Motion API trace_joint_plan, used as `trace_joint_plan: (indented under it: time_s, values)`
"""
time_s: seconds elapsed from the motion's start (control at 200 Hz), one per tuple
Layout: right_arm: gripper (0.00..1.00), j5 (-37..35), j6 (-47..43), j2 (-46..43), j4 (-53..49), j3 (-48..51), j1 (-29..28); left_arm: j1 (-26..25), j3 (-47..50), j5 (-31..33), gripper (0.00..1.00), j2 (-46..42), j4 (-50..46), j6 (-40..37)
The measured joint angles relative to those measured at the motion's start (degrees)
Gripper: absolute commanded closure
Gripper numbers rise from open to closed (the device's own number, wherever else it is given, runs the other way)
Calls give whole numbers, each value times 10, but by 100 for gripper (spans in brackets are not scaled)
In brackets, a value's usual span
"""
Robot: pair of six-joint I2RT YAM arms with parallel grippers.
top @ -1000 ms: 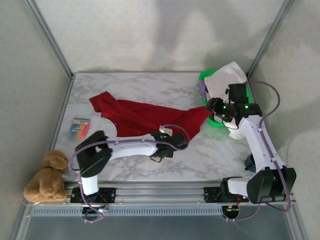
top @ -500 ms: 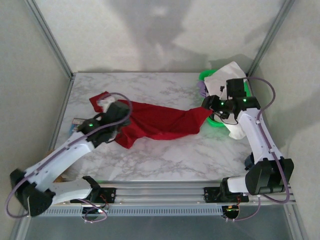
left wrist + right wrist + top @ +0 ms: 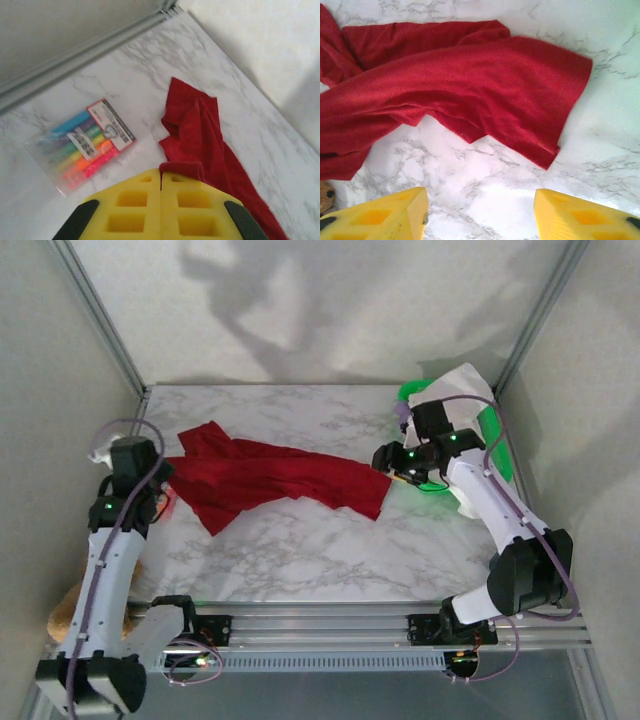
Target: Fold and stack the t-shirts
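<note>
The deep red t-shirt (image 3: 280,480) lies stretched in a crumpled band across the marble table, seen close up as the red t-shirt (image 3: 470,85) in the right wrist view. My left gripper (image 3: 160,482) is at the shirt's left end, near the table's left edge. In its wrist view the left gripper (image 3: 161,172) is shut on a fold of the red t-shirt (image 3: 200,135). My right gripper (image 3: 387,457) hovers over the shirt's right end. The right gripper (image 3: 480,212) is open with bare marble between its fingers. The white t-shirt (image 3: 462,388) hangs over the green basket.
The green basket (image 3: 497,445) stands at the back right, under the right arm. A pack of coloured markers (image 3: 82,145) lies by the left gripper near the table's left rail. A tan teddy bear (image 3: 65,605) sits off the front left corner, partly behind the left arm.
My left arm has swung from the table's middle to its left edge, dragging the red shirt's end leftwards. The right gripper moved left from the basket to above the shirt's right end.
</note>
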State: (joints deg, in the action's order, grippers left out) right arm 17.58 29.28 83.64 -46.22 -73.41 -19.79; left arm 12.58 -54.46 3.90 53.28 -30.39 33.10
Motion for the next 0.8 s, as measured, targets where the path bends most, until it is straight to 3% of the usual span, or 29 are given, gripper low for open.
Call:
trace_joint_plan:
  time_s: [0.22,0.511,0.801]
  values:
    - [63,-28,3,43,11,32,-47,22,55,-120,100,1,36,-6]
    - [63,-105,-17,88,-8,70,-152,22,93,-165,100,-8,36,-9]
    - [63,-125,-41,141,-1,70,-202,22,97,-175,100,-9,37,-10]
